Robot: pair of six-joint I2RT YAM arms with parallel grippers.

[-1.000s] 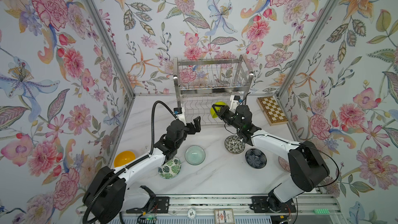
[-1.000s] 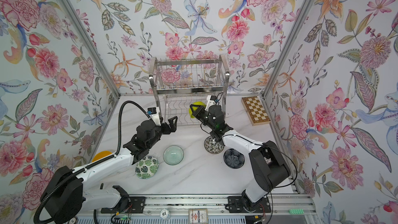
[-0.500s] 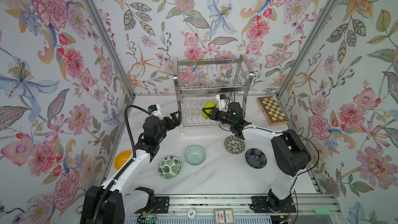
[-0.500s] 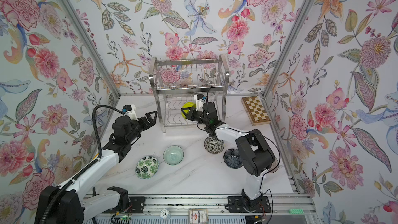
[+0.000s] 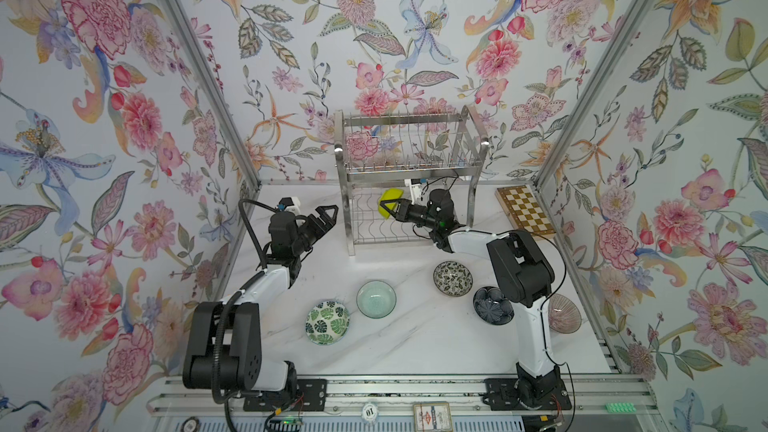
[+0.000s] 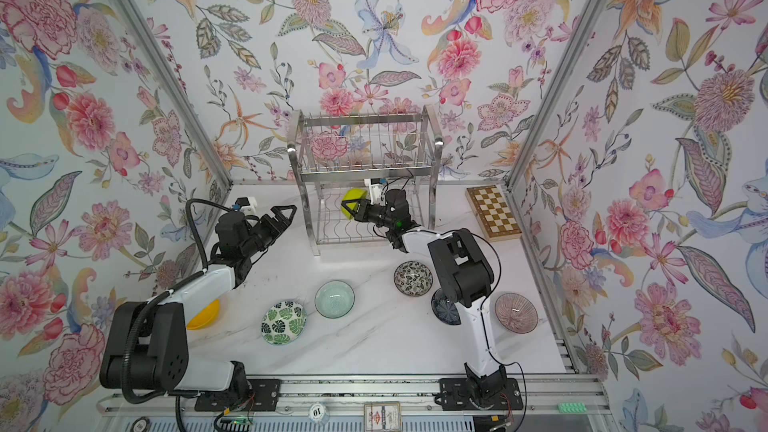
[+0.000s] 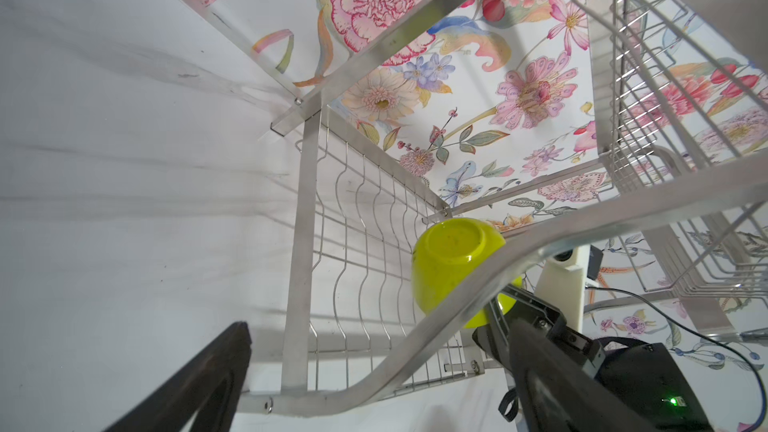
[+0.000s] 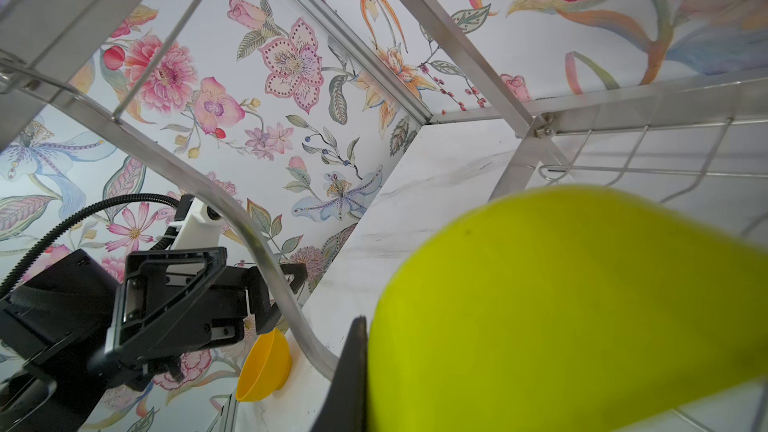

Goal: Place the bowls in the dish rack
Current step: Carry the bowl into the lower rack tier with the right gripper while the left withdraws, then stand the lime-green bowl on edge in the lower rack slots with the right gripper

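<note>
Floral-walled booth, marble tabletop (image 5: pixel 415 347). Within lower tier of steel wire dish rack (image 5: pixel 409 168): lime-yellow round bowl (image 5: pixel 392 194), rim clamped by right gripper (image 5: pixel 385 205). Beside rack: left gripper (image 5: pixel 328 218), spread wide. Probably light, rigid, slippery; rim-hold suits.

rack (image 5: pixel 409 168): shiny metal wire | lime bowl (image 7: pixel 453 268): smooth, glossy | chessboard (image 5: pixel 524 211): wood | table (image 5: pixel 415 338): smooth, marble look | arm (image 5: pixel 270 280): smooth white plastic
</note>
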